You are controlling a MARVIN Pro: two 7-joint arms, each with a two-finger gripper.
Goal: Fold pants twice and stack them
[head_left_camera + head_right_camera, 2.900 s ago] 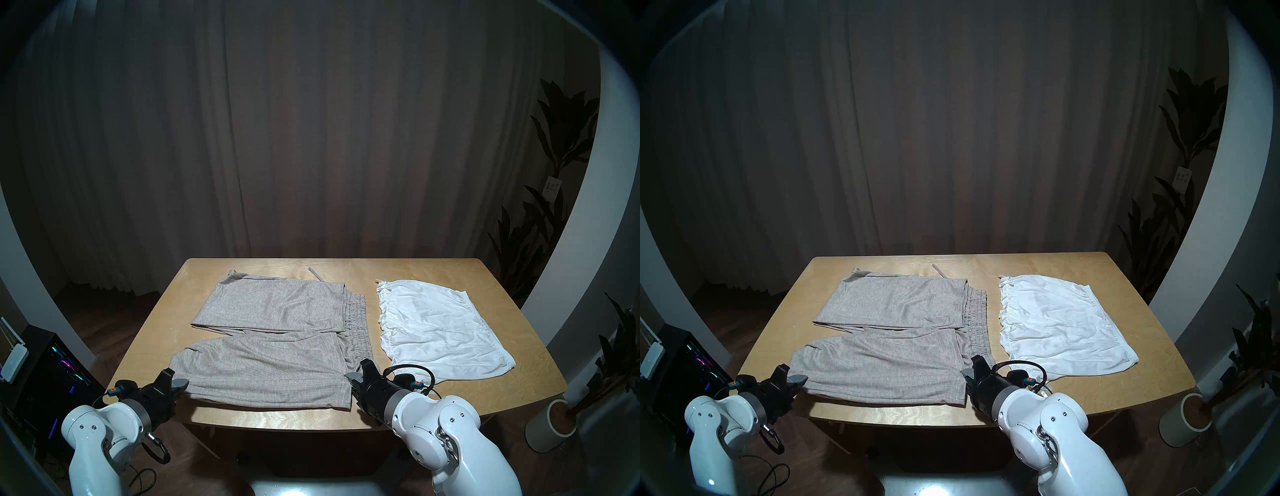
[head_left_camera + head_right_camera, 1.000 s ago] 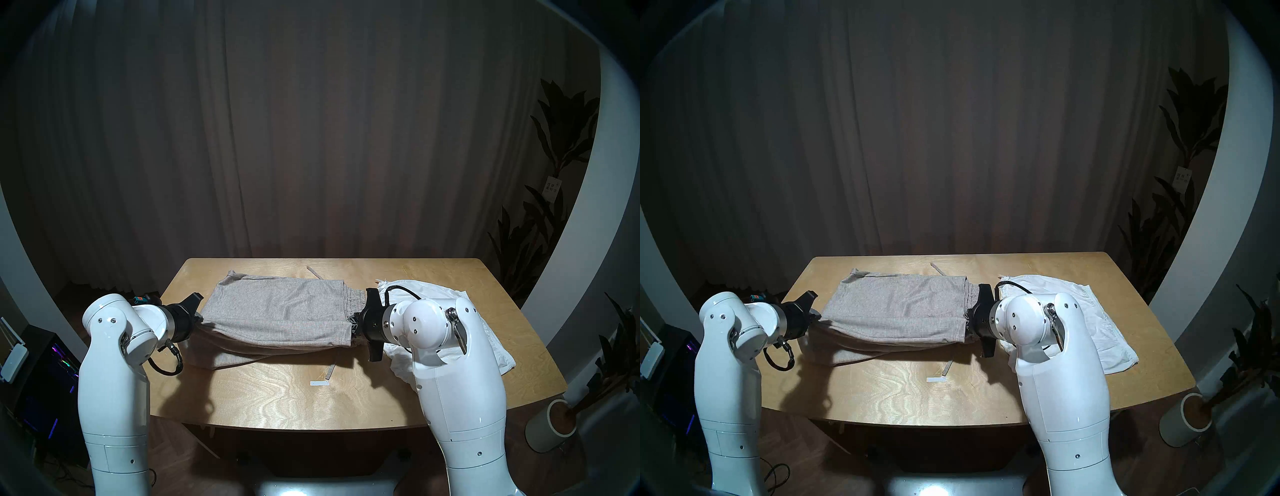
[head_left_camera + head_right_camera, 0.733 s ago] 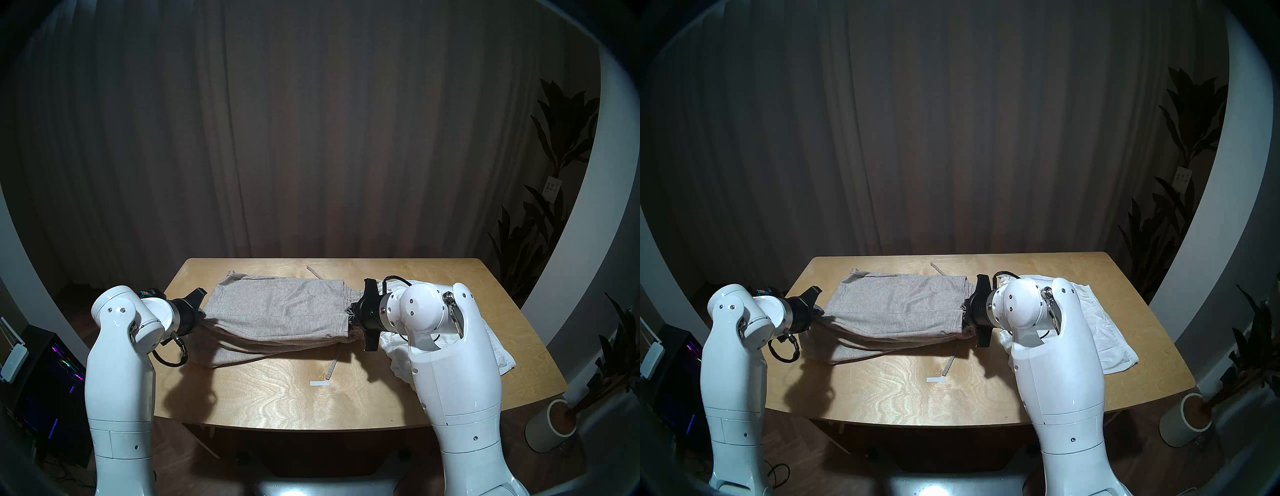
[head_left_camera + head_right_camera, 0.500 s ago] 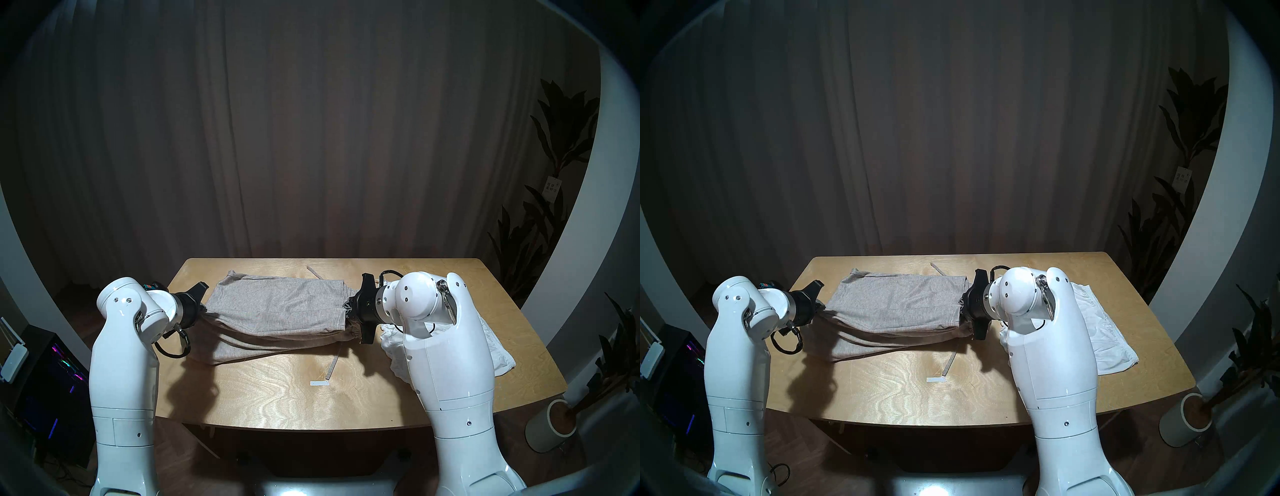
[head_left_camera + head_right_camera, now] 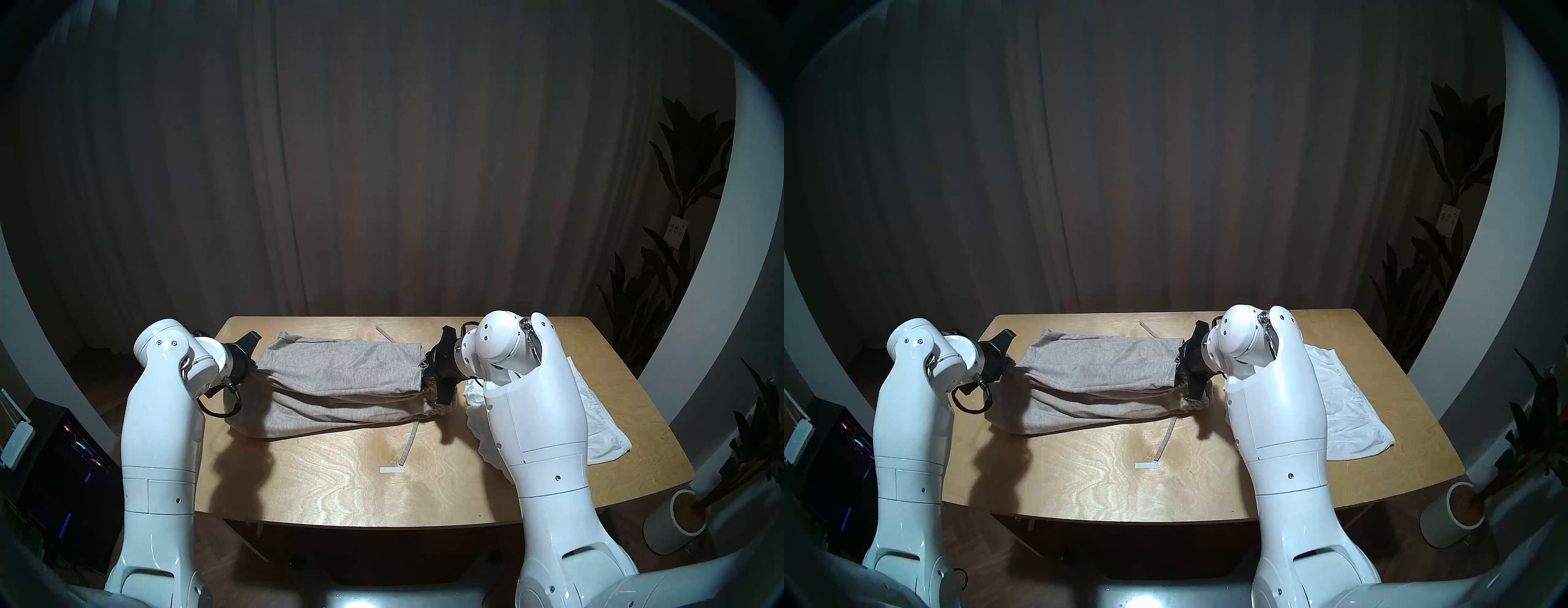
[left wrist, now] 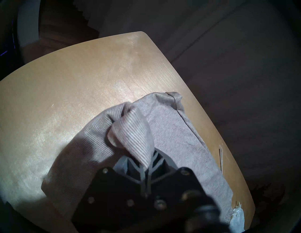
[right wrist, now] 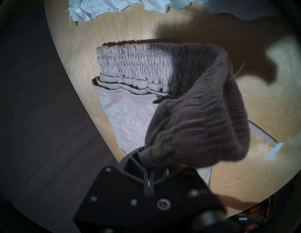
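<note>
Wooden table (image 5: pixel 339 479), near half bare. Grey-beige pants (image 5: pixel 339 373) on the far half toward the left edge, near leg lifted and doubled over the far leg. White shorts (image 5: pixel 602 429) flat by the right edge, partly behind the right arm. Left gripper (image 6: pixel 147 164) clamped on the pants' leg end; right gripper (image 7: pixel 150 175) clamped on the waistband end. Drawstring (image 5: pixel 408 441) trails toward the table's middle.
</note>
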